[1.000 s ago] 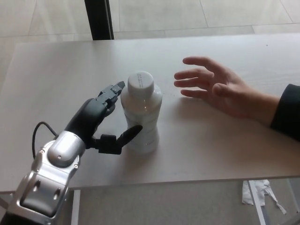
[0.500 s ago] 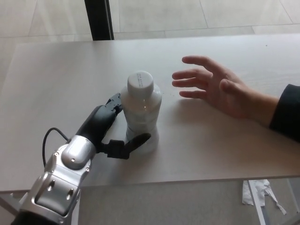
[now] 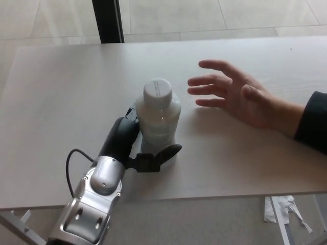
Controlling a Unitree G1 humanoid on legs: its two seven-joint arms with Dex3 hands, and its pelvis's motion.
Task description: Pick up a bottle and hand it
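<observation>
A white plastic bottle (image 3: pixel 160 121) with a white cap stands upright near the middle of the pale table (image 3: pixel 61 87). My left hand (image 3: pixel 126 140) reaches in from the lower left and is around the bottle, still mostly open. Its thumb (image 3: pixel 166 153) lies across the front of the bottle's base, while the fingers curl around the far side, mostly hidden. A person's open hand (image 3: pixel 237 97), palm up, hovers over the table to the right of the bottle, close by. My right hand does not show.
The person's dark sleeve (image 3: pixel 314 120) enters at the right edge. A dark post (image 3: pixel 108 20) stands behind the table's far edge. The table's near edge runs along the bottom, with white scraps (image 3: pixel 281 209) on the floor below it.
My left hand has slid forward and right and begun to close around the bottle, the thumb now across its base. The bottle has shifted slightly to the right. The person's hand barely moved.
</observation>
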